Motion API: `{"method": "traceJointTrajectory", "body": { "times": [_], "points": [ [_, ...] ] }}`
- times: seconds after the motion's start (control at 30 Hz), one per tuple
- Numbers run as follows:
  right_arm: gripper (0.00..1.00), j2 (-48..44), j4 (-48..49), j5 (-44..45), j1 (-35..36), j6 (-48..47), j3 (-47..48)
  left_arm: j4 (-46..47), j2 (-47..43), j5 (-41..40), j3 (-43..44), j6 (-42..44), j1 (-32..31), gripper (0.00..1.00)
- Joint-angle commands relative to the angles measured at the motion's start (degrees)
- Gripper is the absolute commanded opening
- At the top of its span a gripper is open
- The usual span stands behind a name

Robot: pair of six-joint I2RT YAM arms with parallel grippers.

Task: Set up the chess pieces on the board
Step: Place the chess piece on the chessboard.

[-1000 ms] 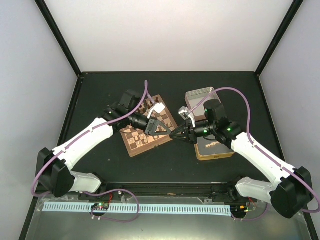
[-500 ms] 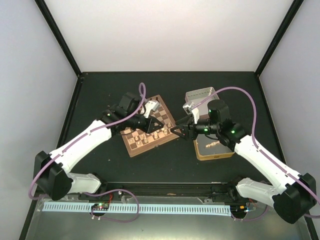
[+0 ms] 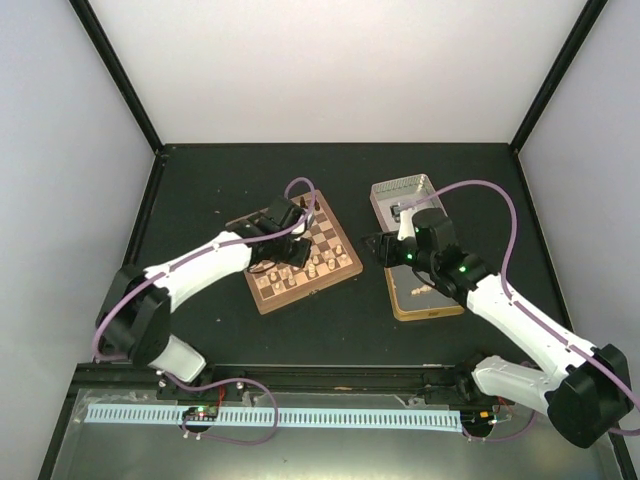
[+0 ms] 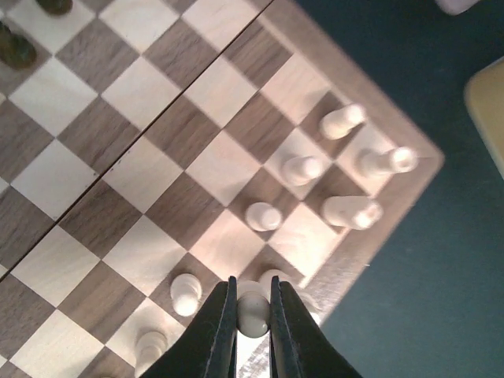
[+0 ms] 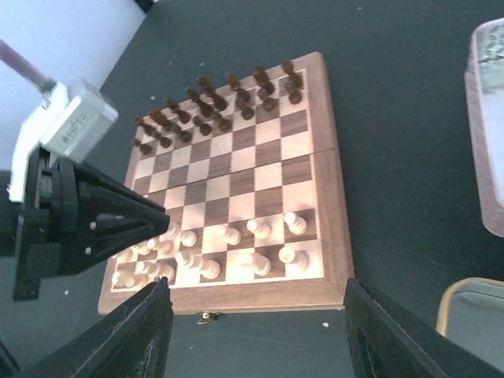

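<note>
Pale chess piece (image 4: 253,313) — clamped in the left gripper (image 4: 252,293), at the crowded edge row of the board (image 4: 157,185) (right gripper (image 3: 378,246) stands jaws apart, empty, beside the board) — risk: neighbouring pale pawns (image 4: 186,293) toppled if the fingers spread wide on release.

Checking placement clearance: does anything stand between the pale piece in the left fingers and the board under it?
Nothing visible does. The left fingers grip the pale piece over the edge row of the board, and no piece shows beneath it. Two pale neighbours crowd it in the left wrist view: one on one side, another just past the other finger.
</note>
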Motion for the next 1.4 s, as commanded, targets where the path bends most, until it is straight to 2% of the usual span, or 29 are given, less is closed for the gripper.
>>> {"method": "traceJointTrajectory", "body": {
  "times": [0.0, 0.47, 1.0, 1.37],
  "points": [
    [0.61, -1.13, 1.74, 7.12, 0.19, 4.34, -1.09, 0.67, 4.48, -3.88, 2.85, -0.83, -0.31, 0.06],
    [0.61, 1.13, 2.79, 3.85, 0.19, 5.34, -1.62, 1.73, 12.19, -1.3, 4.56, -1.05, 0.37, 0.07],
    [0.61, 2.18, 3.03, 2.68, 0.19, 5.44, -1.44, 1.8, 14.28, 0.0, 4.57, -0.8, 0.75, 0.15],
    [0.6, 1.75, 2.72, 3.13, 0.19, 5.51, -1.26, 1.11, 12.54, -0.54, 4.74, -0.65, 0.76, 0.21]
  ]
}}
